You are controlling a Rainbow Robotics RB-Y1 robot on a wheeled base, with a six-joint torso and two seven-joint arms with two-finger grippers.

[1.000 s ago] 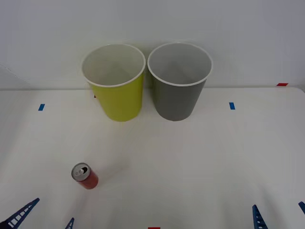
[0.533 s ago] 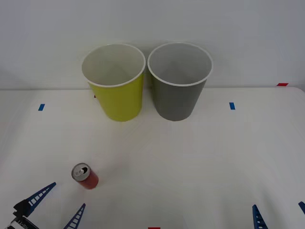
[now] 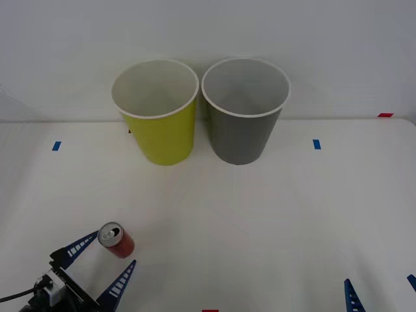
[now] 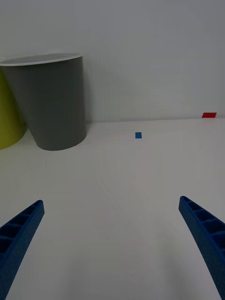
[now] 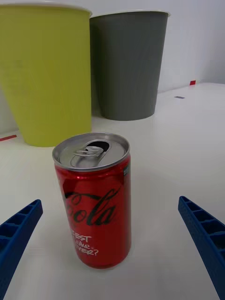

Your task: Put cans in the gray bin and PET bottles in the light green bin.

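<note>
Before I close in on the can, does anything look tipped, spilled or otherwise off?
Nothing stands out. The red can stands upright and undented, tab opening already open, no liquid around it. The light green bin and gray bin stand upright side by side. The left tool is open near the can.

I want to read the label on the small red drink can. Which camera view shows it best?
The left wrist view: the small red drink can stands upright and close between the open left gripper fingers, lettering facing the camera. The front view shows the can small, from above, mostly its silver top.
</note>
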